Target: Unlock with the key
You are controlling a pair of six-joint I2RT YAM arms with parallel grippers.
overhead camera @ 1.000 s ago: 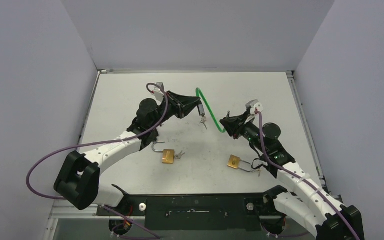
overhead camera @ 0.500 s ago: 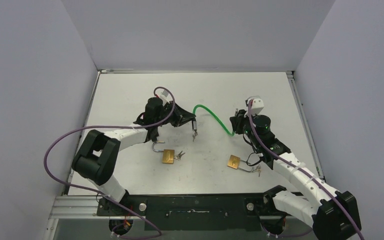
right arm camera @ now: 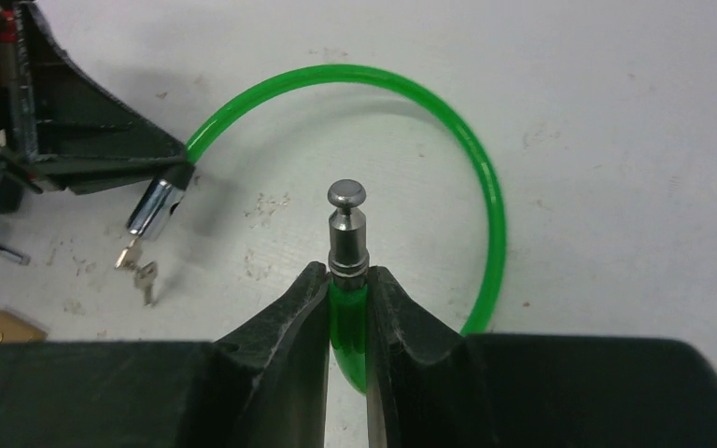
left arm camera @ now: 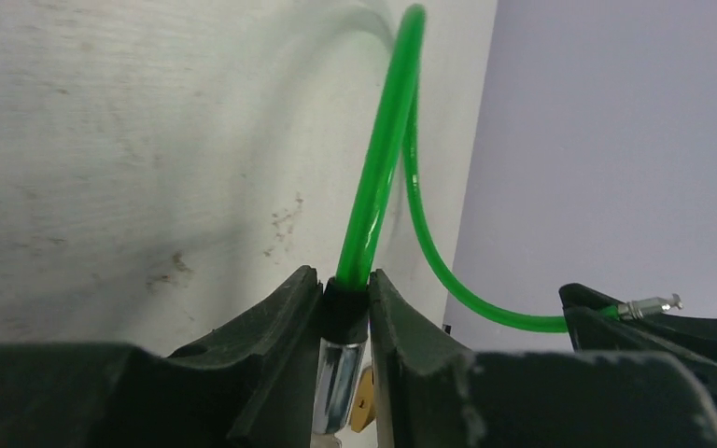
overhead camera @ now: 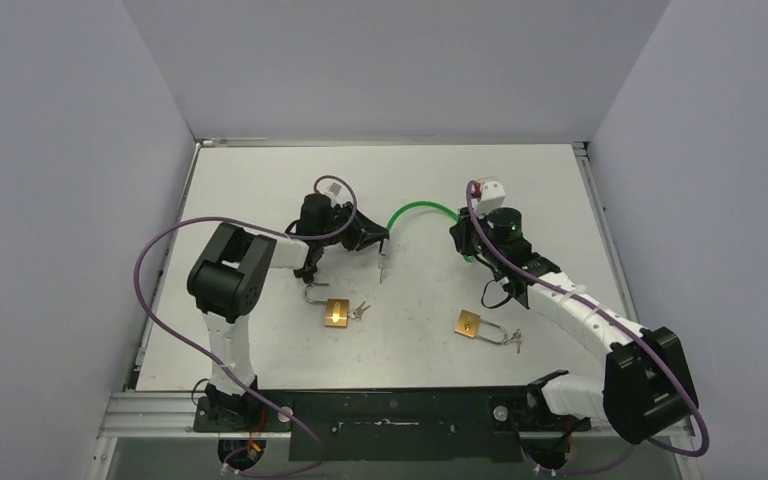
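A green cable lock [overhead camera: 420, 208] arcs between my two grippers. My left gripper [overhead camera: 380, 240] is shut on its black-and-chrome barrel end [left arm camera: 340, 373], with the green cable [left arm camera: 387, 140] rising out of the fingers. A small bunch of keys [overhead camera: 383, 270] hangs from the barrel; it also shows in the right wrist view [right arm camera: 140, 266]. My right gripper [overhead camera: 463, 240] is shut on the cable just behind its metal pin [right arm camera: 346, 224], which sticks out free beyond the fingertips. The pin end is out of the barrel [right arm camera: 154, 210].
A brass padlock [overhead camera: 336, 313] with an open shackle and keys lies on the table near the left arm. A second brass padlock [overhead camera: 468, 323] with keys [overhead camera: 512, 340] lies near the right arm. Grey walls close in the table on three sides.
Both arms have folded back. My left gripper has moved left and nearer with the barrel and keys; my right gripper has moved back. The cable now bows in a rounder arc.
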